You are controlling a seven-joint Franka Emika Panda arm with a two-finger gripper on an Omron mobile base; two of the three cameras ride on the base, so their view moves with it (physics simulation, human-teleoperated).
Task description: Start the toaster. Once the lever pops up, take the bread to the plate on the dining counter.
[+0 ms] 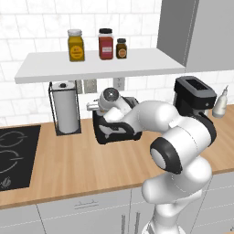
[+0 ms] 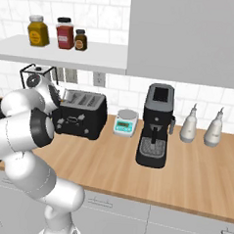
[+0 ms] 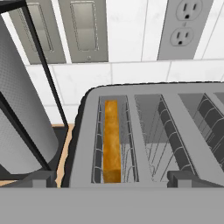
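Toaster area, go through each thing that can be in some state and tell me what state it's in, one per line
toaster: upright on the worktop, slots facing up
bread: sitting down in the leftmost slot, crust edge up
gripper: open, above the toaster, holding nothing
paper towel roll: upright in its black wire holder, beside the toaster
wall socket: nothing plugged in
three jars: lids on, upright on the shelf

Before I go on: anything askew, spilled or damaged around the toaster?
Nothing stands out. The bread sits upright in the leftmost slot of the toaster, the other slots empty. The paper towel roll stands straight in its holder beside it, and the worktop shows no spills.
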